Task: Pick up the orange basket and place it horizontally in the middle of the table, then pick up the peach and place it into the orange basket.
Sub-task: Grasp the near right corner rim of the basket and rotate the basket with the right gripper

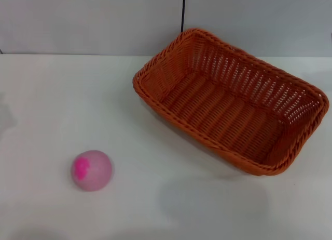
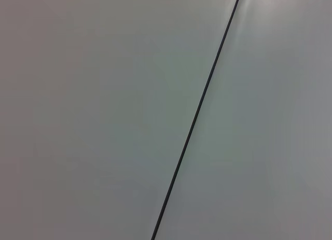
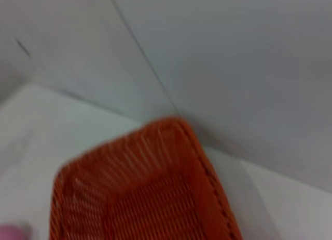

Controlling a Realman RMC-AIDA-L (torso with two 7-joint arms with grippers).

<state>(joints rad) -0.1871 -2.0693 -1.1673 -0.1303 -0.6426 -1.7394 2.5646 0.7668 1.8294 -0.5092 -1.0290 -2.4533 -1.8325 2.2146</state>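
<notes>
While the peach [image 1: 92, 170] shows clearly overhead beside the orange basket [image 1: 231, 102], neither pincer is visible.

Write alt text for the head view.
An empty orange basket sits askew on the right, far side of the white table, one corner toward the back wall. The peach lies apart from it on the near left; no gripper is in view.

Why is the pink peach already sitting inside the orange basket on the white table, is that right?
Not quite. The peach is not inside the orange basket; it sits by itself on the white table, off to the robot's left of the basket and nearer the robot. The head view shows the basket holding nothing. The rest is right: pink peach, orange basket, white table.
</notes>
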